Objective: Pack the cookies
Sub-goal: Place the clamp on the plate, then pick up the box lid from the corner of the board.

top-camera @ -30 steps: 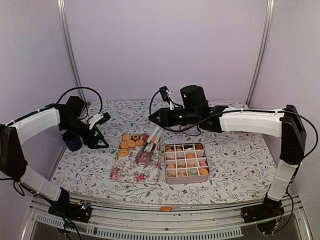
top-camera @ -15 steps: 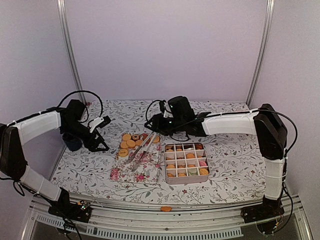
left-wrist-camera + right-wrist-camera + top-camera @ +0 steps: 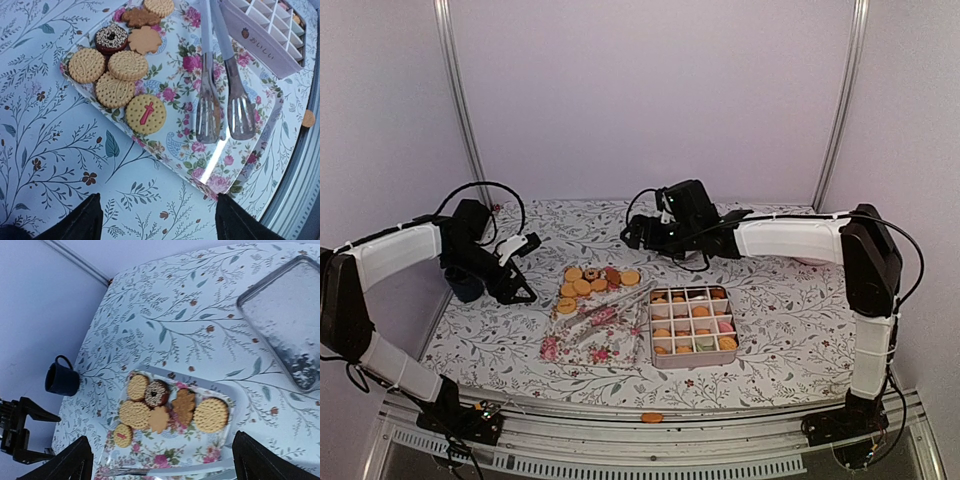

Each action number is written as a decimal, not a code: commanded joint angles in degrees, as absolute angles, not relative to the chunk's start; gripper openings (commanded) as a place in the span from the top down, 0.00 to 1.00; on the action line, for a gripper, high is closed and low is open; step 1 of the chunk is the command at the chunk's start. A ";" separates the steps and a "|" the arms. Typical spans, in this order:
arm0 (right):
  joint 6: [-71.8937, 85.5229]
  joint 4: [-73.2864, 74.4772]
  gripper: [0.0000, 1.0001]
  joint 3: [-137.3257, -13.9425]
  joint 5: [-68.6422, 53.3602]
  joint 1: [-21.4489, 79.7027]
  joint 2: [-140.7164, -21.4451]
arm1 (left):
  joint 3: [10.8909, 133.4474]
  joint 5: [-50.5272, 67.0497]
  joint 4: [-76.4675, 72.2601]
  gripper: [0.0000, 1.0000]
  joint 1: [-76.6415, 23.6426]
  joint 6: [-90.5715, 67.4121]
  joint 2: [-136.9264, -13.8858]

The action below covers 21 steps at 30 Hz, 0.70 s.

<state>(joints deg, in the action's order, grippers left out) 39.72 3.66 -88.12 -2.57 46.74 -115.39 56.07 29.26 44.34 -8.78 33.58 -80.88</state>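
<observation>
My right gripper (image 3: 161, 450) has dropped the tongs (image 3: 605, 308) onto the floral tray (image 3: 582, 345) and pulled back toward the far edge of the table (image 3: 790, 320), fingers spread wide. A stray cookie (image 3: 651, 417) lies on the near rail. Some cookies (image 3: 114, 90) sit in the divided box (image 3: 648, 330), and more cluster at the tray's far end. My left gripper (image 3: 157, 210) hovers spread near the left edge.

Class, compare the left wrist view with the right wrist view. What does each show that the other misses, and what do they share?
Only the left wrist view shows the divided box, the slotted heads of the tongs and a stray cookie on the rail at the table's near edge. Only the right wrist view shows the whole dark blue mug and a clear rectangular container. Both show the floral tray carrying the loose cookies, including the sprinkled chocolate ring.
</observation>
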 commanded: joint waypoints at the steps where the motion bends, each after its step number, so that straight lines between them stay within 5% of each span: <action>1: 34.63 12.90 0.01 -90.04 9.94 43.38 -111.95 | 56.16 28.78 43.58 0.22 -8.37 32.90 -79.43; 6: 29.60 21.65 0.01 -96.64 17.92 40.09 -116.23 | 56.51 28.75 43.70 0.22 -8.40 32.52 -79.70; 11: 30.51 24.01 0.02 -98.32 12.93 33.31 -121.40 | 56.37 28.25 43.77 0.22 -8.36 32.43 -79.20; 15: 34.00 26.77 0.19 -101.78 7.07 27.99 -126.46 | 56.11 27.51 43.77 0.22 -8.36 32.48 -78.63; 21: 33.90 30.24 0.31 -109.78 4.83 26.39 -133.67 | 55.94 27.74 43.59 0.22 -8.27 32.10 -78.65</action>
<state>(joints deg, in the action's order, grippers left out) 33.61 26.68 -104.14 7.66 25.98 -130.58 56.07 27.68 44.21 -8.78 32.71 -79.70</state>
